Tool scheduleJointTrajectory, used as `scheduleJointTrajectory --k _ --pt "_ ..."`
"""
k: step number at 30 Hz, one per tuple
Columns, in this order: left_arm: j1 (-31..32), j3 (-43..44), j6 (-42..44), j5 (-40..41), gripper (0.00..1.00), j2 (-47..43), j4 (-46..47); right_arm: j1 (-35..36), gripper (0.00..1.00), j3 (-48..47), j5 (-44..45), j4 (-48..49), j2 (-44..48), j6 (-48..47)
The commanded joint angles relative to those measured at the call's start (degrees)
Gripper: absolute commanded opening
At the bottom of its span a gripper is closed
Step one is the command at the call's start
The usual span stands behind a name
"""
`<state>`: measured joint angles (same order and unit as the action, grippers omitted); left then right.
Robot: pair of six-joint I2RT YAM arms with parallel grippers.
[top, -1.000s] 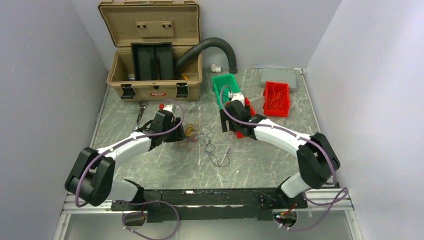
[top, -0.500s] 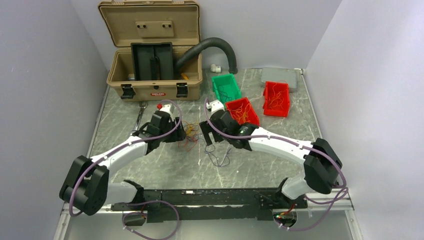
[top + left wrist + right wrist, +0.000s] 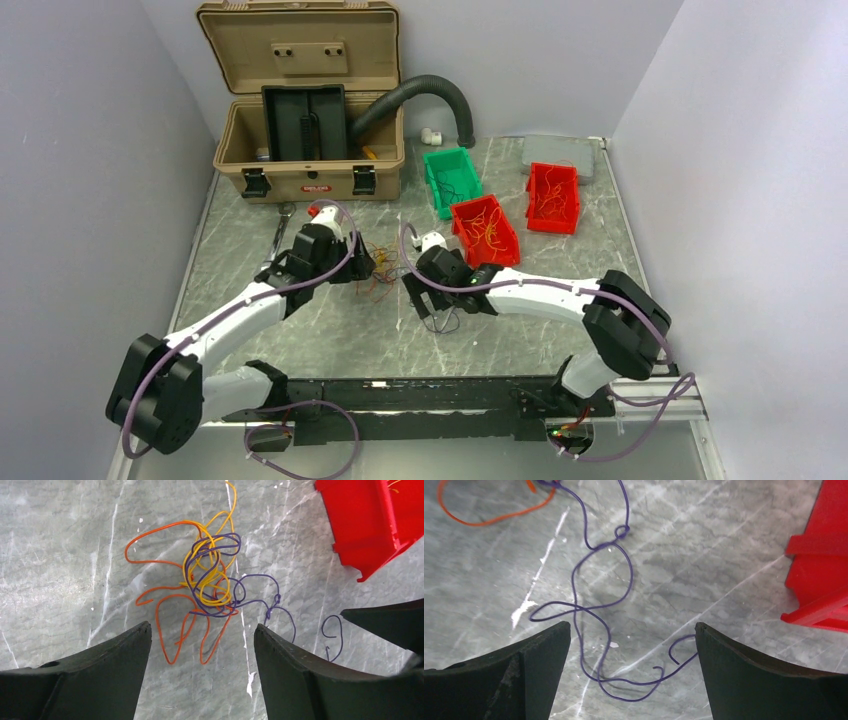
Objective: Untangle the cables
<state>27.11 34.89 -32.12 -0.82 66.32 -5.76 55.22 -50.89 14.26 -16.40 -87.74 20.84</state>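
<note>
The cables lie as a tangle (image 3: 383,268) on the marble table: orange, yellow and purple wires knotted together (image 3: 210,575). A purple strand trails off to the right in loose loops (image 3: 621,531). My left gripper (image 3: 202,630) is open just short of the tangle, with two orange loops reaching between its fingertips and nothing held. My right gripper (image 3: 631,627) is open above the trailing purple strand, whose end loops lie between its fingers, untouched. In the top view the left gripper (image 3: 362,270) and right gripper (image 3: 428,305) flank the tangle closely.
A red bin (image 3: 487,228) holding wires sits just right of the right wrist, with its corner showing in the left wrist view (image 3: 370,520). Behind stand a green bin (image 3: 452,180), a second red bin (image 3: 552,197), a grey tray (image 3: 562,155), an open tan case (image 3: 305,150) and a black hose (image 3: 430,95).
The right arm swung left and toward the front, from the red bin to over the purple strand. Both grippers opened wider. The left arm rose a little.
</note>
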Motion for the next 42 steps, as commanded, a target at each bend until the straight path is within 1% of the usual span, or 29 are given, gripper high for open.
scheduleJointTrajectory --k 1,3,5,7,8,9,14,16,17,22,27,29,34,35,36,37,38,39,40,42 --pt "0.46 -1.33 1.32 -0.24 0.79 -3.69 3.97 0.10 0.96 2.19 0.04 4.62 0.56 1.71" --pt "0.48 -1.76 1.64 -0.30 0.80 -4.57 4.44 0.15 0.93 3.00 0.38 5.42 0.29 1.98" --pt "0.51 -2.03 2.00 -0.61 0.80 -5.32 4.26 0.11 0.86 3.70 0.62 6.36 -0.53 2.24" --pt "0.53 -2.46 2.21 -0.90 0.81 -6.14 3.99 0.14 0.76 4.00 0.98 6.84 -1.49 2.70" --pt "0.53 -2.79 2.38 -1.05 0.81 -6.75 3.97 0.14 0.69 4.09 1.17 7.11 -1.90 2.90" --pt "0.51 -3.22 2.58 -1.30 0.81 -7.09 4.14 0.10 0.65 4.32 1.41 7.58 -2.24 3.11" --pt "0.55 -4.24 3.03 -1.26 0.81 -9.25 4.36 0.12 0.19 4.95 3.53 10.02 -2.37 3.76" --pt "0.61 -4.79 3.04 -1.47 0.81 -9.96 4.76 0.14 0.05 4.84 4.73 10.00 -1.89 3.69" --pt "0.62 -5.07 2.95 -1.50 0.81 -10.32 5.11 0.15 0.00 4.88 5.27 9.96 -1.50 3.53" --pt "0.73 -6.04 2.61 -1.25 0.81 -11.88 5.25 0.13 0.00 4.89 7.77 9.28 1.65 2.27" --pt "0.77 -6.95 2.25 -1.29 0.81 -12.73 5.28 0.14 0.00 1.26 8.83 4.75 5.12 1.14" --pt "0.82 -7.43 2.30 -1.87 0.82 -12.92 6.95 0.15 0.00 0.30 8.52 3.51 6.92 1.20" --pt "1.34 -7.06 3.15 -2.94 0.83 -11.57 5.94 0.14 0.00 0.05 5.66 2.10 11.48 2.46" --pt "1.36 -6.54 3.32 -3.03 0.83 -10.88 4.94 0.12 0.07 0.13 4.48 2.00 11.83 2.56" --pt "1.41 -6.04 3.51 -3.09 0.83 -10.14 3.74 0.10 0.31 0.36 2.11 2.18 11.67 2.43" --pt "1.38 -5.72 3.59 -3.13 0.83 -9.39 3.29 0.14 0.60 0.53 0.02 2.53 10.75 2.18" --pt "1.38 -5.50 3.56 -3.21 0.83 -8.77 3.25 0.15 0.78 0.42 -1.53 2.55 9.50 2.20" --pt "1.39 -5.58 3.55 -3.22 0.84 -8.23 3.47 0.20 0.88 0.05 -3.29 2.49 7.59 2.33" --pt "1.41 -5.62 3.40 -3.29 0.84 -7.72 3.81 0.30 0.94 -0.17 -4.72 2.71 5.72 2.28" --pt "1.41 -5.34 3.14 -3.48 0.84 -7.00 3.97 0.94 0.97 -0.81 -5.53 3.19 2.23 2.29"
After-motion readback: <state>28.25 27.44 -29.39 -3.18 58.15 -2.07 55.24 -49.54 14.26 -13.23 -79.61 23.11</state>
